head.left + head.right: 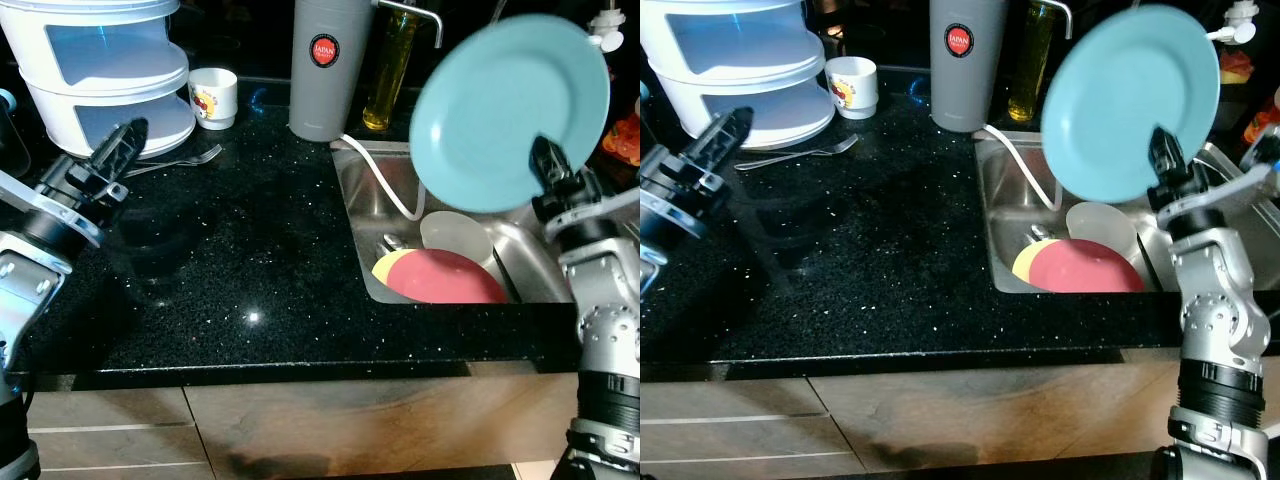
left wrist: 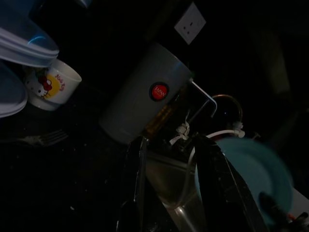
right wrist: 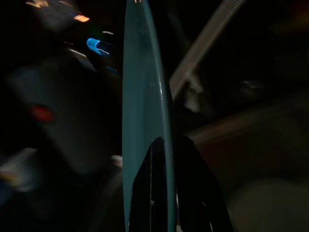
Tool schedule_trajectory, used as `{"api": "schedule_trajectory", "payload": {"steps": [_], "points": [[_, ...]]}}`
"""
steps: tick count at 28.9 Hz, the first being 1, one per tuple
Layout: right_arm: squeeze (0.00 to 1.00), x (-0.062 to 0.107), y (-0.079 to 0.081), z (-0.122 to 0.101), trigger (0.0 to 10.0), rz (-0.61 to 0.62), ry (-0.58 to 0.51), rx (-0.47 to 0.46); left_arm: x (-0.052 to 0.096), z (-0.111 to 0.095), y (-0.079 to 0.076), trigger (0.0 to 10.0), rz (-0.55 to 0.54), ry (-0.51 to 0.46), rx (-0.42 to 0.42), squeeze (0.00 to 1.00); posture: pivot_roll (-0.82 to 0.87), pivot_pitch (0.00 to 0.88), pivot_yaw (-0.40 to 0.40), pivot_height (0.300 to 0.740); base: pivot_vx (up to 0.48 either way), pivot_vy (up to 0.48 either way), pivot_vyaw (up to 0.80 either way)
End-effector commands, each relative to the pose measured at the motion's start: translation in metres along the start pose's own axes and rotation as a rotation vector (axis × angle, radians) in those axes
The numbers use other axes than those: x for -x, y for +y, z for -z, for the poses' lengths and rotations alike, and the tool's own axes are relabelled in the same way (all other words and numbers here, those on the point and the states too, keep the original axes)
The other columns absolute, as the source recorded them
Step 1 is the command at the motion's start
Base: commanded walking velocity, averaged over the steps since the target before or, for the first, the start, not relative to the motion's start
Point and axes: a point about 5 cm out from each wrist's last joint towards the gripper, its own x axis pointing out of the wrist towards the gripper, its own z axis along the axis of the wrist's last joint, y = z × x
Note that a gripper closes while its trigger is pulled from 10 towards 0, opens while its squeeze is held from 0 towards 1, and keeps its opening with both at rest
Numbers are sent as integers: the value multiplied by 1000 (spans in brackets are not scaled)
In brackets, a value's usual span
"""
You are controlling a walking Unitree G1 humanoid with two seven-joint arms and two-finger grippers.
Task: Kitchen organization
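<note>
The right gripper (image 1: 548, 160) pinches the rim of a smooth, round teal plate (image 1: 505, 105), held upright above the steel sink (image 1: 356, 190). Below lie a red plate (image 1: 450, 279), yellow plate (image 1: 387, 266) and pale bowl (image 1: 455, 235). The left gripper (image 1: 118, 150) hovers, fingers parted and empty, over speckled black countertop (image 1: 240, 270), near a fork (image 1: 185, 160).

2 silver, segmented arms with ribbed black joint collars are seen, each tipped by a gripper of 2 long black fingers (image 2: 216, 188).
</note>
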Motion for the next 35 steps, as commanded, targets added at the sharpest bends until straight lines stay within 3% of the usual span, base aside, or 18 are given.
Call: {"api": "schedule_trajectory", "payload": {"steps": [1, 3, 5, 6, 9, 10, 11, 12, 13, 14, 16, 20, 23, 24, 28, 30, 32, 35], "points": [[0, 5, -16, 9, 10000, 88, 20, 46, -4, 4, 2, 10000, -16, 17, -3, 0, 179, 42, -55, 740, 0, 0, 0], [0, 5, -22, 15, 10000, 124, 42, 93, -5, 5, 3, 10000, -19, 20, -11, 0, 179, 42, -55, 740, 0, 0, 0], [75, 5, -26, 20, 10000, 149, 63, 142, -6, 6, 3, 10000, -21, 23, -14, 0, 179, 42, -55, 740, 0, 0, 0], [1000, 5, -30, 25, 10000, 175, 71, 169, -6, 7, 3, 10000, -22, 28, -16, 0, 182, 36, -55, 740, 0, 0, 0], [1000, 1, -25, 21, 10000, 150, 25, 113, -7, 10, 3, 10000, -20, 34, -15, 0, 186, 33, -56, 740, 0, 0, 0], [1000, -1, -16, 14, 10000, 98, -32, 39, -7, 11, 3, 10000, -20, 39, -16, 0, 185, 31, -55, 740, 0, 0, 0], [0, -5, 0, -4, 10000, 8, -129, -74, -7, 13, 3, 10000, -19, 41, -11, 0, 185, 31, -55, 740, 0, 0, 0], [0, -5, 0, -4, 10000, 8, -129, -74, -7, 13, 3, 10000, -19, 41, -11, 0, 185, 31, -55, 740, 0, 0, 0], [0, -8, 29, -40, 10000, -157, -273, -182, -9, 19, 2, 10000, -18, 58, -12, 0, 184, 30, -52, 740, 0, 0, 0], [0, -9, 36, -48, 10000, -190, -303, -195, -10, 21, 2, 10000, -19, 63, -15, 0, 179, 30, -51, 740, 0, 0, 0], [0, -11, 56, -52, 10000, -231, -301, -99, -14, 29, 3, 10000, -70, 97, -126, 0, 178, 30, -50, 740, 0, 0, 0], [0, -16, 84, -28, 10000, -206, -257, 233, -24, 35, 1, 10000, -147, 110, -326, 0, 174, 36, -50, 740, 0, 0, 0], [0, -16, 98, -8, 10000, -213, -227, 305, -28, 37, -2, 10000, -175, 106, -391, 0, 174, 36, -50, 740, 0, 0, 0], [0, -13, 114, 10, 10000, -239, -187, 236, -32, 38, -1, 10000, -214, 127, -500, 0, 177, 43, -50, 740, 0, 0, 0], [0, -10, 123, 20, 10000, -252, -156, 174, -34, 41, 6, 10000, -269, 185, -567, 0, 177, 43, -50, 740, 0, 0, 0], [0, -8, 131, 24, 10000, -271, -132, 148, -35, 45, 24, 10000, -388, 294, -683, 0, 186, 49, -51, 740, 0, 0, 0], [0, -5, 139, 24, 10000, -301, -130, 142, -36, 41, 42, 10000, -511, 331, -772, 0, 178, 49, -50, 740, 0, 0, 0], [0, -3, 145, 21, 10000, -315, -148, 147, -43, 36, 53, 10000, -552, 353, -920, 0, 182, 60, -55, 740, 0, 0, 0]]}}
